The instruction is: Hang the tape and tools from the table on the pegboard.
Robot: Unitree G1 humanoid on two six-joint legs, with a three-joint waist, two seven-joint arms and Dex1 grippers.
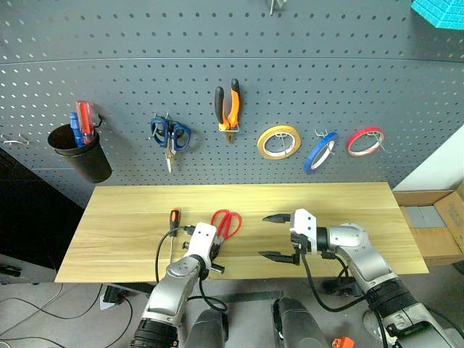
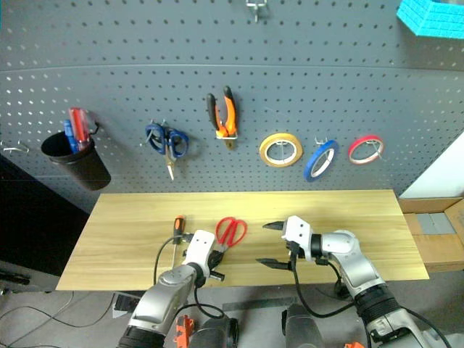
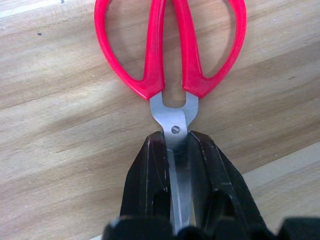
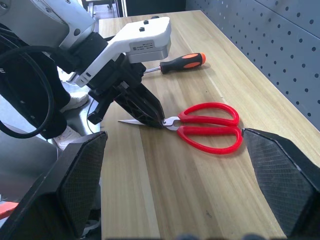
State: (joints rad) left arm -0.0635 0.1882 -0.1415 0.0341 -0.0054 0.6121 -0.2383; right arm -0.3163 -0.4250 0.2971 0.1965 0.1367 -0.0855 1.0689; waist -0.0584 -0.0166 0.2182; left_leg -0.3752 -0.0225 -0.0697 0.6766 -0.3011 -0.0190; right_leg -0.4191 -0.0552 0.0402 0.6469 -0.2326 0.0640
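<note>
Red-handled scissors [image 3: 170, 50] lie flat on the wood-grain table [image 1: 348, 210]. My left gripper [image 3: 176, 137] is shut on their blades just below the pivot screw. A slim screwdriver with an orange-and-black handle [image 1: 173, 221] lies just left of them. My right gripper [image 1: 272, 235] hovers open over the table to the right of the scissors, pointing left at them, with nothing between its fingers. On the dark grey pegboard [image 1: 290, 72] hang the orange-and-black pliers [image 1: 228, 107] and the blue tape [image 1: 320, 152].
Also hung on the pegboard are blue-handled scissors [image 1: 170, 135], a yellow tape roll [image 1: 279, 142], a red tape roll [image 1: 365, 141] and a black cup [image 1: 80, 152] holding tools. A cardboard box [image 1: 435, 225] sits beside the table's right end.
</note>
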